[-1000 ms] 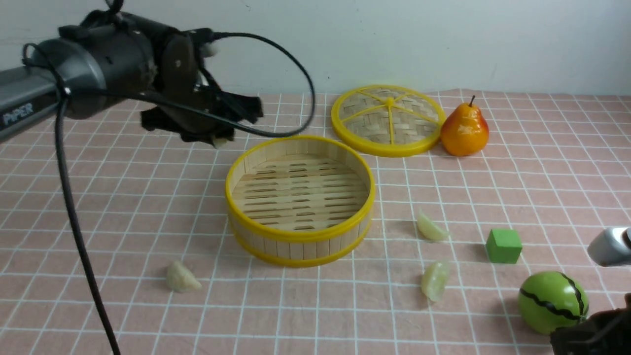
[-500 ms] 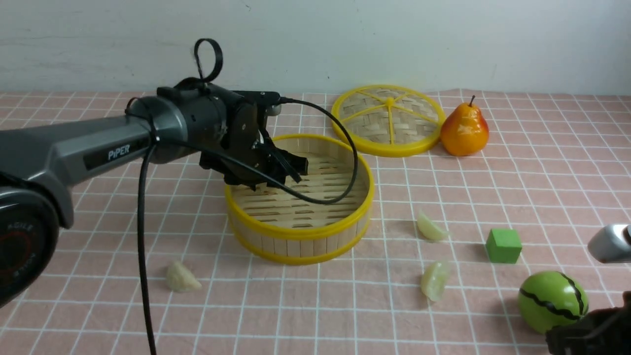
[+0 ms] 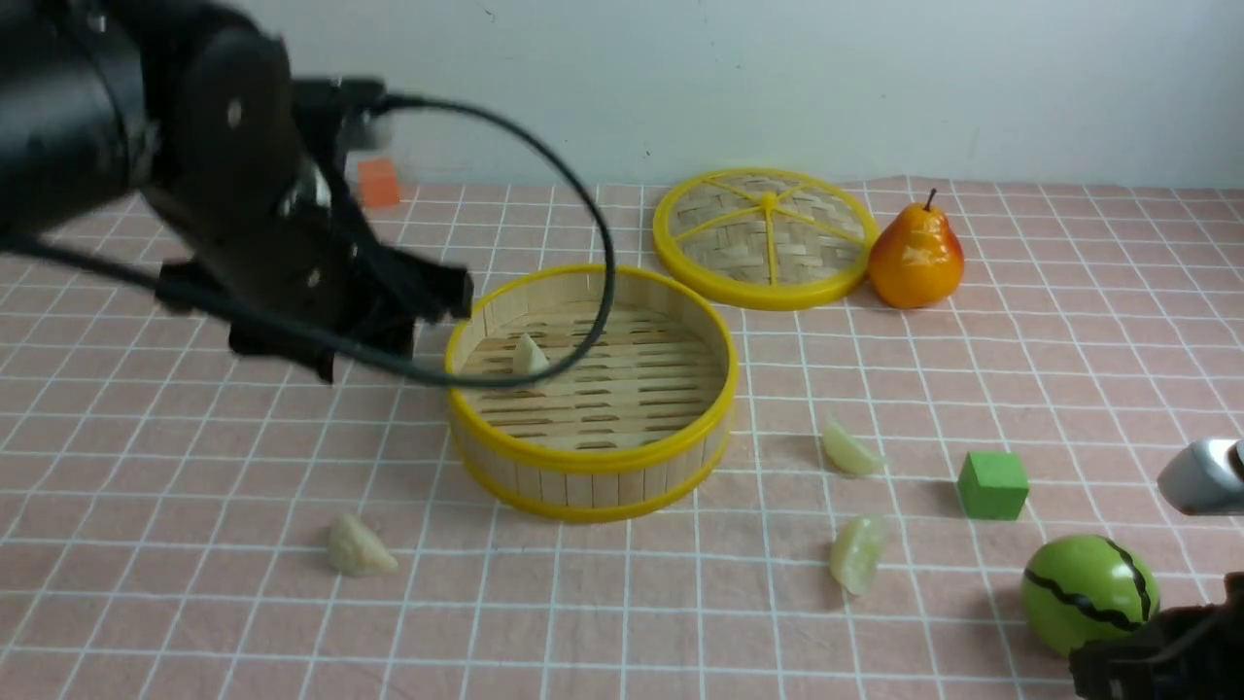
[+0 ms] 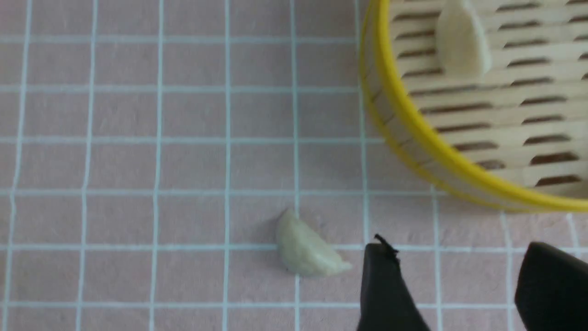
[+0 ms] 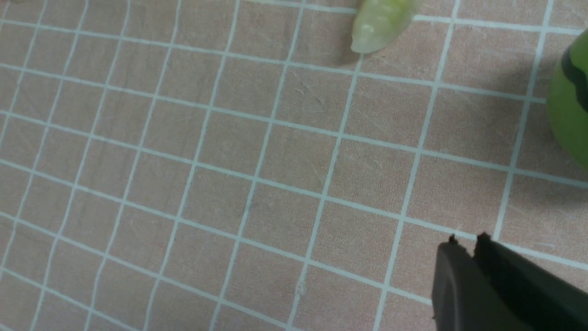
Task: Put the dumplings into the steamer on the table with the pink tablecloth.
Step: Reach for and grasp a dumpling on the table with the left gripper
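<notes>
The steamer (image 3: 593,457) stands mid-table on the pink tablecloth (image 3: 194,467). One dumpling (image 3: 529,354) lies on its slatted floor near the left wall, also seen in the left wrist view as the dumpling (image 4: 461,41) inside the yellow rim (image 4: 413,124). Another dumpling (image 3: 358,546) (image 4: 308,248) rests on the cloth at front left. Two more (image 3: 850,449) (image 3: 857,552) lie right of the steamer. My left gripper (image 3: 389,321) (image 4: 459,262) hangs left of the steamer, open and empty. My right gripper (image 3: 1157,661) (image 5: 466,241) sits low at front right, shut on nothing, a dumpling (image 5: 379,20) ahead of it.
A woven yellow-rimmed lid (image 3: 763,238) and an orange pear (image 3: 915,255) lie behind the steamer. A green cube (image 3: 992,484) and a green striped ball (image 3: 1088,595) (image 5: 572,101) sit at front right. An orange cube (image 3: 377,182) is at back left.
The left gripper dipped into the steamer, opened and left a dumpling there. It has since pulled back up and to the left. The right arm has barely moved.
</notes>
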Controlling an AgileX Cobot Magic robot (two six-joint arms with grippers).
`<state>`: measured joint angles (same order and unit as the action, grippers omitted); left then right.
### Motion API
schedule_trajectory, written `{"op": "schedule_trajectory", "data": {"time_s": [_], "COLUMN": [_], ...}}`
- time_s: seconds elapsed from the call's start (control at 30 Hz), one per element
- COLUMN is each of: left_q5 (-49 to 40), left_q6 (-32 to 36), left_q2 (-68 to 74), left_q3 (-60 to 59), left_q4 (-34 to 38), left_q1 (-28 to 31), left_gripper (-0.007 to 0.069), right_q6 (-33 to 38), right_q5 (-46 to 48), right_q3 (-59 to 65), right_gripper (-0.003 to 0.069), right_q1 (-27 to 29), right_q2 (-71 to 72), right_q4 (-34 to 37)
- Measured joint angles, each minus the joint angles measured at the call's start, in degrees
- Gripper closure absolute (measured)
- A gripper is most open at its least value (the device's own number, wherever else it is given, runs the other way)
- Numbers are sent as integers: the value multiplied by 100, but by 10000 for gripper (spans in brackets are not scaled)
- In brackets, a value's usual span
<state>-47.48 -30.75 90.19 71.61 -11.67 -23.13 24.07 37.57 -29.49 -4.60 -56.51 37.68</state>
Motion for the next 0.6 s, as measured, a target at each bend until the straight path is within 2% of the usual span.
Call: {"op": "schedule_trajectory", "data": {"time_s": [0.1, 0.2, 0.27, 0.37, 0.43, 0.57, 0.6], "left_q5": [1081, 1781, 1947, 2268, 2283, 2229, 2216], "left_q6": [-1021, -1930, -2310, -3311, -3581, -3772, -3772], "left_q2": [56, 238, 321, 699, 882, 1170, 1218], "left_q3": [-1148, -1693, -1746, -1760, -1760, -1762, -1762], "left_q4": [-433, -952, -1164, -2075, -2372, -2584, -2585], "left_q1": [0, 0, 0, 0, 0, 0, 0], "left_gripper": [251, 223, 207, 174, 174, 239, 312], "right_q6": [98, 146, 148, 165, 165, 165, 165], "right_q5": [18, 30, 33, 52, 56, 65, 70], "right_q3": [0, 0, 0, 0, 0, 0, 0], "right_gripper": [599, 596, 595, 594, 592, 587, 586], "right_q1": [0, 0, 0, 0, 0, 0, 0], "right_q2": [0, 0, 0, 0, 0, 0, 0], "right_q4": [93, 106, 106, 118, 119, 131, 131]}}
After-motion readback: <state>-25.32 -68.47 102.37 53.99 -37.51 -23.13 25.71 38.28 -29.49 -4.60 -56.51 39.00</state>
